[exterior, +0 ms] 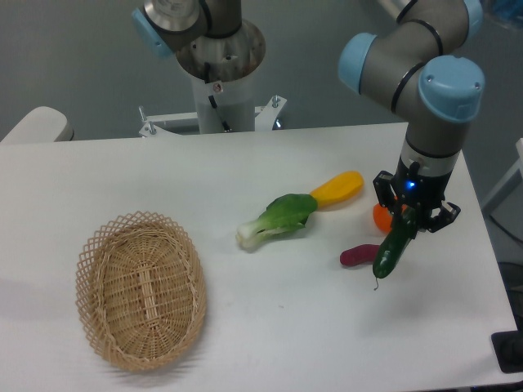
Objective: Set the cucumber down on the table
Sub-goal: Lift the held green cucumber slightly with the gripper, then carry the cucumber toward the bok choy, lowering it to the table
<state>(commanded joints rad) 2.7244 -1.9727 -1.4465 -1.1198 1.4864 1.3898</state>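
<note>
1. The pincer [409, 219] is clamped on the upper end of the cucumber [393, 251], which hangs tilted, stem tip pointing down and toward the near-left.
2. The cucumber sits over the right part of the white surface [310, 327], with its lower end just beside a small purple eggplant [358, 256]. The tip hangs above the surface.
3. An orange vegetable [382, 217] peeks out behind the pincer; a yellow one [338, 189] and a leafy green with a white stem [276, 220] lie further left. A wicker basket [140, 289] stands well apart at the near-left.
4. My reading: this is the setting-down step, with the cucumber carried and still high, not yet let go.
5. The next move calls for lowering until the cucumber rests along the bare surface, then parting the fingers and lifting straight up.
6. The crowding matters: the eggplant is close, so the cucumber could land on it or nudge it, and it may roll once freed.
</note>
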